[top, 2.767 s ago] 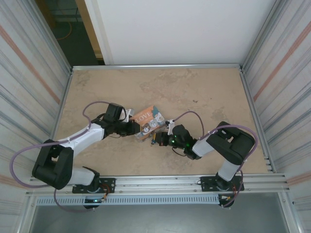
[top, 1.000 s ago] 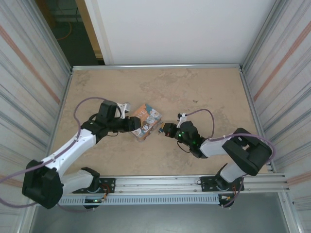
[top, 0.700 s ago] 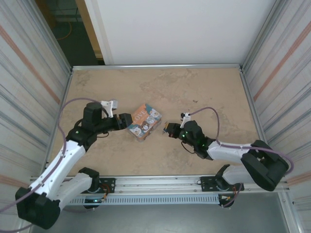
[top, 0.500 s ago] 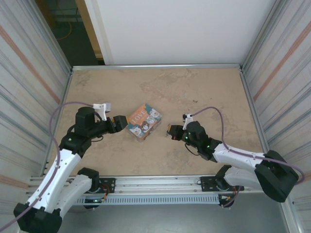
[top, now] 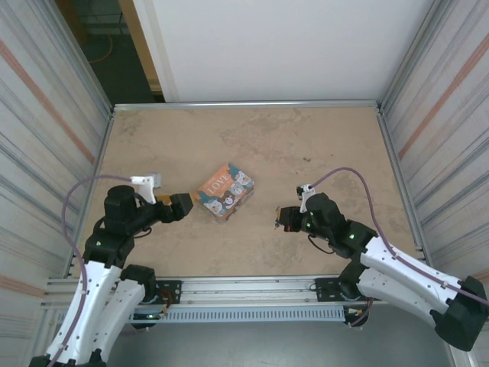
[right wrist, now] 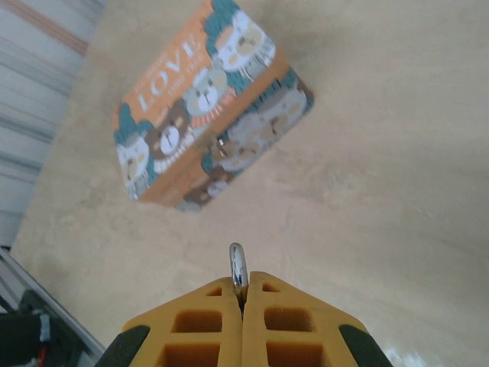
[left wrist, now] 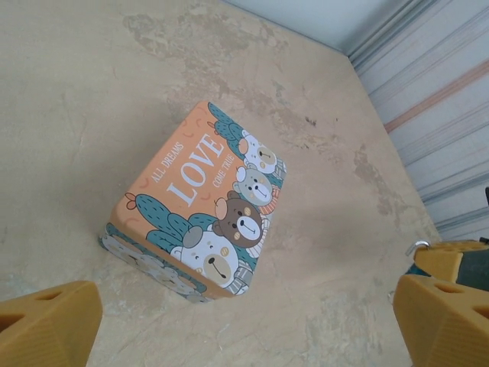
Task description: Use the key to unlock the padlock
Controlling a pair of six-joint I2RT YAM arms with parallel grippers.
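Arms withdrawn from orange cartoon-bear "LOVE" box [top: 225, 191], frame centre.
Right gripper [right wrist: 243, 294] pinches silvery-shackled padlock [right wrist: 238, 269]; left gripper [top: 178, 207] wide, empty; unlocking unconfirmed.

Quick tally, here we go: one tabletop [top: 321, 145], and on it just one orange LOVE box [top: 224, 191]. Two arms in play, one left arm [top: 107, 243] and one right arm [top: 397, 267], and two purple cables [top: 340, 170], one per arm. Two end effectors: the left end effector [top: 179, 206] and the right end effector [top: 283, 219], with two yellow fingers [right wrist: 206, 329] apiece, four in all. And one padlock [right wrist: 238, 269], a single silvery shackle pinched in the right pair.
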